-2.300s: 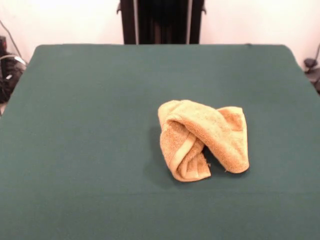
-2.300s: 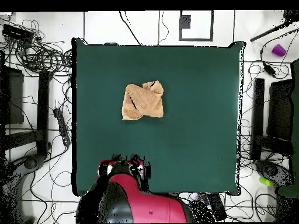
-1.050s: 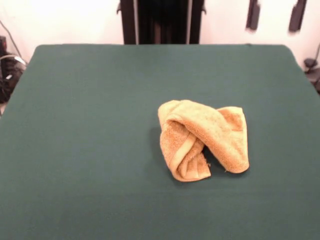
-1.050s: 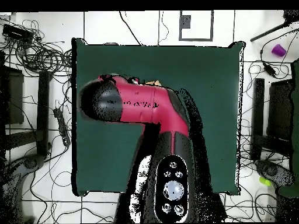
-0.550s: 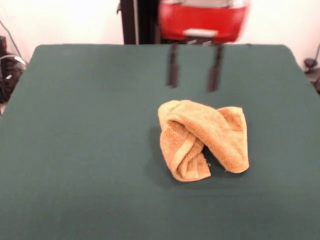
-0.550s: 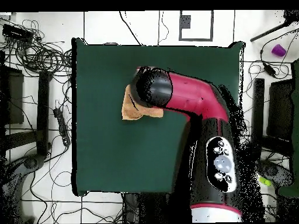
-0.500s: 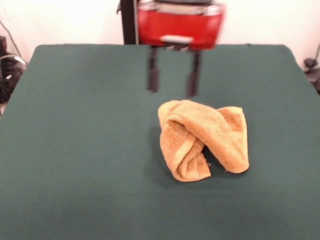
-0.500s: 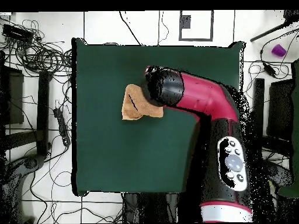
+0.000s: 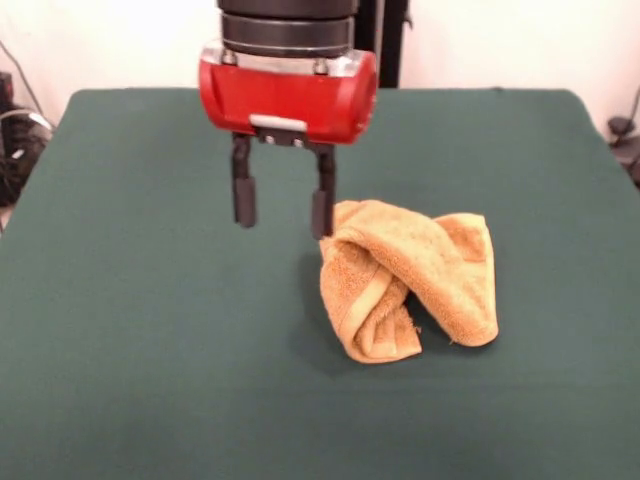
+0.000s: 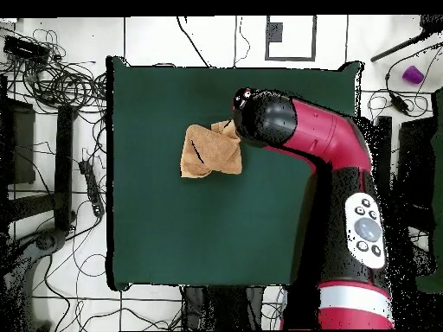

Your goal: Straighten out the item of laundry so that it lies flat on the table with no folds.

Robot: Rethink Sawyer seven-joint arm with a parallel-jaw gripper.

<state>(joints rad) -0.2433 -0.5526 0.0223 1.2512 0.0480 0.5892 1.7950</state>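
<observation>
Lying crumpled, folded towel (image 9: 410, 280)

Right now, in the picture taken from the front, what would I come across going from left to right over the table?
Bare green table → the robot's gripper, open and hanging above the cloth surface → the crumpled yellow towel → bare table again.

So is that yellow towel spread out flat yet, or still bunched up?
Still bunched up. The towel sits in a rumpled heap on the table, layers rolled over each other. The gripper hangs beside it, jaws apart.
</observation>
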